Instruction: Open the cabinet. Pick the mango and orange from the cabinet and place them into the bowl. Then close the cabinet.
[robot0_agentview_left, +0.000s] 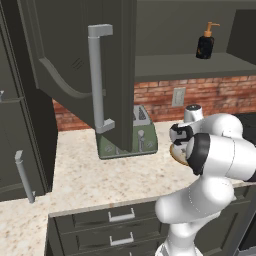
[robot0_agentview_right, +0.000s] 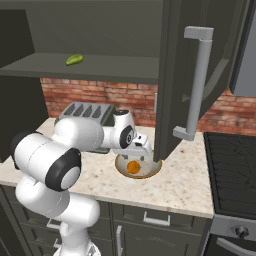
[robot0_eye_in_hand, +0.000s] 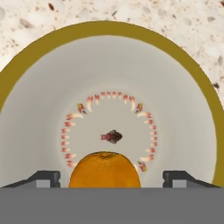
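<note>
The cabinet (robot0_agentview_right: 115, 30) stands open, its doors (robot0_agentview_left: 65, 50) swung out over the counter. On its shelf, at the left, lies the green-yellow mango (robot0_agentview_right: 74, 60). The bowl (robot0_agentview_right: 155, 170) sits on the counter under the right door; its tan rim (robot0_eye_in_hand: 109, 26) curves across the hand view. The orange (robot0_agentview_right: 133, 167) rests inside the bowl. My gripper (robot0_agentview_right: 141, 151) hovers just above it, open. In the hand view the orange (robot0_eye_in_hand: 105, 168) lies between the two fingertips (robot0_eye_in_hand: 43, 178), with a gap on each side. The arm hides most of the bowl (robot0_agentview_left: 176, 154) in the left base view.
A green toaster (robot0_agentview_left: 140, 135) stands against the brick wall, left of the bowl. A dark soap bottle (robot0_agentview_left: 206, 42) is on the shelf's right end. The open right door with its bar handle (robot0_agentview_right: 196, 85) hangs close beside the gripper. A black stove (robot0_agentview_right: 232, 165) lies to the right.
</note>
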